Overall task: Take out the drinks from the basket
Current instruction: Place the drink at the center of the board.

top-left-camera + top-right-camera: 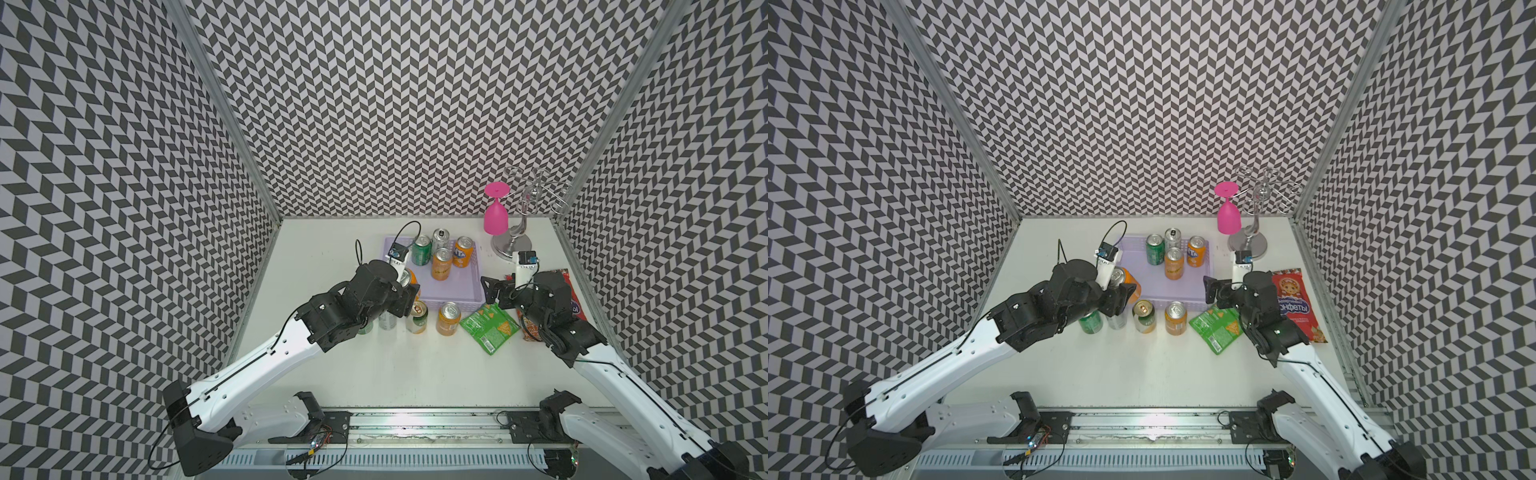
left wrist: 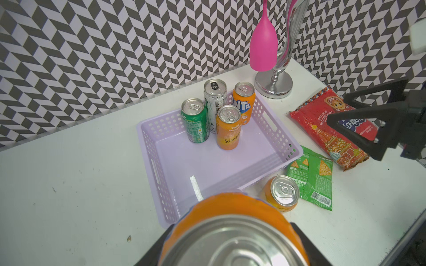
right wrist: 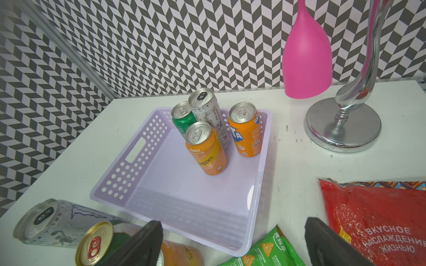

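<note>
A robotics lab cell — chevron-patterned walls (image 1: 395, 104) (aluminium-framed), arms (image 1: 257, 361) on a rail (image 1: 419, 422).

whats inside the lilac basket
Basket holds four upright cans at its far end: green can, silver-grey can, Schweppes can, Fanta can. Nothing else shows; the floor in front of them is bare.

Pink goblet (image 1: 496, 214) hanging upside down from the silver rack (image 1: 503, 247), way back in the far corner of the white table (image 1: 374, 365). Nearer, a green snack bag (image 1: 490, 328) lies flat, and just beside it a red sweets bag (image 1: 1293, 305). Black-and-white chevron walls (image 1: 415, 104) all round.
</note>
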Robot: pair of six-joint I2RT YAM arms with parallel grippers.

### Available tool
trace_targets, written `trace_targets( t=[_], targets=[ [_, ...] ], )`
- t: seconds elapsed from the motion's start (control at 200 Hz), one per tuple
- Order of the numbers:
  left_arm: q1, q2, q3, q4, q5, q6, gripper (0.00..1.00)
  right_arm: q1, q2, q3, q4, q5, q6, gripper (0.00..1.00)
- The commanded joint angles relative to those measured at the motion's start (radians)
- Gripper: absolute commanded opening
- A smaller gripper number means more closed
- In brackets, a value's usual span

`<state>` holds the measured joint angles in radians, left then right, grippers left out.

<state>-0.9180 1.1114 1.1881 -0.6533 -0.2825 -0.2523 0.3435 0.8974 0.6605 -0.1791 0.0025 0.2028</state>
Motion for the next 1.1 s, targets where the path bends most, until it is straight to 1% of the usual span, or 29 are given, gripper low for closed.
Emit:
trace_targets(
  t=[0.0, 0.12, 0.135, 0.25, 0.33, 0.516, 0.676, 1.096],
  targets=[
    [-0.027, -0.06, -0.016, -0.035, -0.05, -0.084, 0.5, -0.007, 0.01, -0.012, 0.057, -0.006, 0.002, 1.0],
    [-0.053, -0.091, -0.053, -0.084, -0.051, -0.136, 0.5, -0.008, 0.015, -0.013, 0.063, -0.006, 0.001, 1.0],
    [-0.058, -0.092, -0.057, -0.091, -0.053, -0.161, 0.5, -0.008, 0.016, -0.013, 0.063, -0.006, 0.0, 1.0],
    [-0.081, -0.118, -0.102, -0.121, -0.064, -0.226, 0.49, -0.008, 0.018, -0.014, 0.067, -0.002, 0.001, 1.0],
    [-0.097, -0.142, -0.161, -0.119, -0.08, -0.273, 0.49, -0.007, 0.017, -0.016, 0.068, 0.001, 0.001, 0.99],
    [-0.101, -0.204, -0.314, -0.069, -0.142, -0.352, 0.49, -0.008, 0.013, -0.02, 0.077, 0.008, 0.004, 1.0],
    [-0.101, -0.237, -0.419, 0.003, -0.173, -0.376, 0.49, -0.008, 0.02, -0.021, 0.079, 0.004, 0.003, 1.0],
    [-0.099, -0.148, -0.575, 0.142, -0.211, -0.406, 0.5, -0.008, 0.031, -0.019, 0.081, -0.002, 0.004, 1.0]
  ],
)
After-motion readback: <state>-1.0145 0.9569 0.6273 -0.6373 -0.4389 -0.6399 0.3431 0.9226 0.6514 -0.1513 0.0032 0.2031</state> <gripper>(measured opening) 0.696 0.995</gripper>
